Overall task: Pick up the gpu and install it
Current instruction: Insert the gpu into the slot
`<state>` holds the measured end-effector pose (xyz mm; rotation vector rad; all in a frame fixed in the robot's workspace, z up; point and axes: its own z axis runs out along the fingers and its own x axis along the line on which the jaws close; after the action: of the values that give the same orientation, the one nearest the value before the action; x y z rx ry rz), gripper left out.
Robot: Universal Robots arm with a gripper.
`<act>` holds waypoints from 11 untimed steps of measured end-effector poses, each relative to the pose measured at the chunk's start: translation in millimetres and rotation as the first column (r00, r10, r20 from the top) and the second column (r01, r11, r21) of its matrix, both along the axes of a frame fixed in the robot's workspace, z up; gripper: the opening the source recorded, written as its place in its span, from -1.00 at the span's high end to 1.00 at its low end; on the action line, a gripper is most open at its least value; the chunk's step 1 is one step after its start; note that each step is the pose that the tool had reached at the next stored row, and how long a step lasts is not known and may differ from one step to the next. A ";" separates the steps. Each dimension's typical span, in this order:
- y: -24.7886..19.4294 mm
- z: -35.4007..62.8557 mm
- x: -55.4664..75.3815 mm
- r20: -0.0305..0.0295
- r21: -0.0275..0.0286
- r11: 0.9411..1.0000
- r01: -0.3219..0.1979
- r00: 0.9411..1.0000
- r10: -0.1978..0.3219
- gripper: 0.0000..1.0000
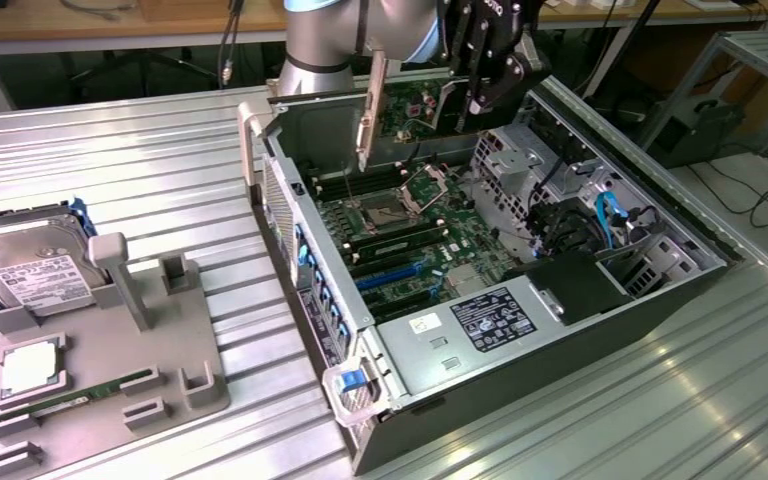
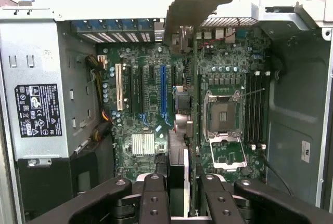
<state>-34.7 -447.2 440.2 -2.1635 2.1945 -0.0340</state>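
My gripper (image 1: 480, 98) is shut on the gpu (image 1: 418, 105), holding it on edge above the far end of the open computer case (image 1: 651, 290). The card's silver end bracket (image 1: 373, 110) hangs down toward the case's rear wall. In the wrist view the gpu (image 2: 179, 169) runs edge-on between my two black fingers (image 2: 154, 200), straight over the motherboard (image 2: 145, 125). Left of the card's line lie the expansion slots, a blue slot (image 2: 163, 94) and a white slot (image 2: 118, 94). The card is clear of the board and not touching any slot.
The empty CPU socket (image 2: 222, 117) and memory slots (image 2: 255, 107) sit beside the card's path. A power supply (image 1: 491, 320) fills the case's near end. On the exterior view's left, a grey fixture (image 1: 157, 340) holds a hard drive (image 1: 31, 265), a processor (image 1: 31, 365) and a memory stick (image 1: 77, 400).
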 end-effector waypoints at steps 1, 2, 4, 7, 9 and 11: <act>0.0 -0.7 0.0 0.000 0.000 1.000 -0.003 1.000 0.003 0.44; 0.0 -3.7 0.0 0.000 0.000 1.000 -0.010 1.000 0.010 0.44; 0.0 -10.8 0.0 0.000 0.000 1.000 -0.010 1.000 0.010 0.44; -0.1 -23.2 0.0 0.000 0.000 1.000 -0.010 1.000 0.010 0.44; -0.1 -24.1 0.0 0.000 0.000 1.000 -0.010 1.000 0.010 0.44; -0.1 -25.1 0.0 0.000 0.000 1.000 -0.010 1.000 0.010 0.44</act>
<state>-34.7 -447.3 415.2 -2.1743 2.1838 -0.0337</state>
